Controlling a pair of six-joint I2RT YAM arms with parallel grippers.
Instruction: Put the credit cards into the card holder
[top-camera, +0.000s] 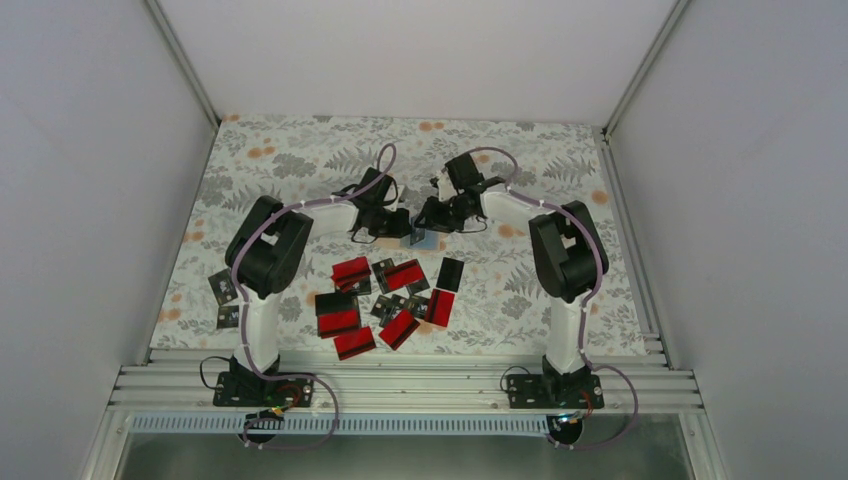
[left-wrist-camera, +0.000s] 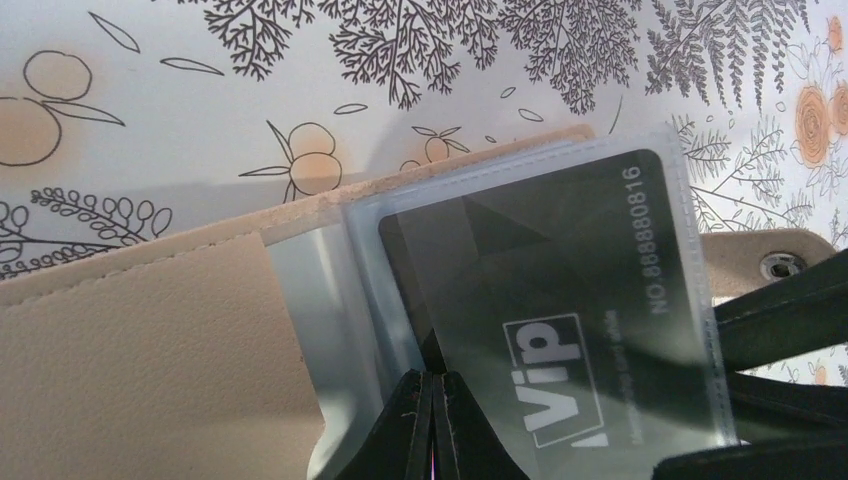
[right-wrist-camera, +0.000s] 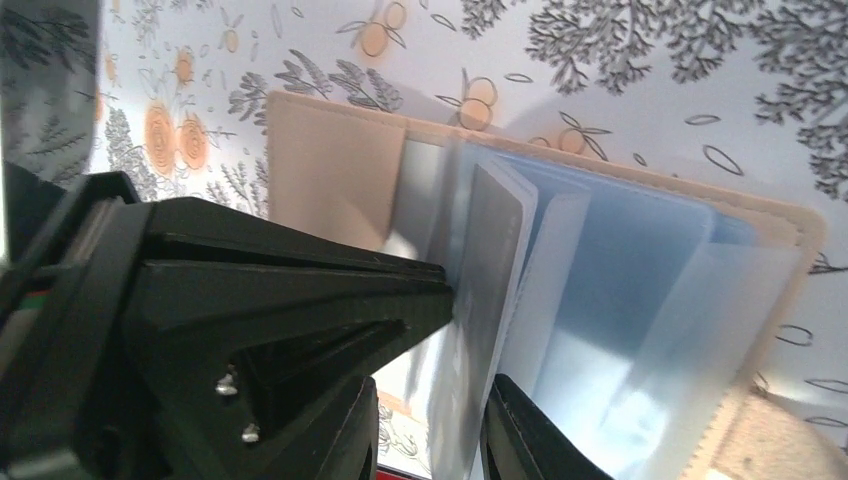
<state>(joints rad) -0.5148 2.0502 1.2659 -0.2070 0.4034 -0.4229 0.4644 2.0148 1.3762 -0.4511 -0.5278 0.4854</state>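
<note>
Fingers of my left gripper (left-wrist-camera: 432, 425) pinch the black card (left-wrist-camera: 560, 300), long axis slanting up-right inside the card holder (left-wrist-camera: 150, 340); my right gripper (right-wrist-camera: 440, 400) is part open around a sleeve (right-wrist-camera: 480, 300).

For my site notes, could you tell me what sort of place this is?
Probably a lab test cell: plain white enclosure walls, an aluminium rail frame carrying the arms, and a fern-print tablecloth as a staged work surface.

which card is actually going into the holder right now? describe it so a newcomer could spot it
Start on the floral table, where both arms meet over the open tan card holder. In the left wrist view, one dark card sits inside a clear plastic sleeve of that holder. Unlike the red-and-black cards lying loose nearer the arm bases, it shows a pale "VIP" mark and a printed number.
</note>
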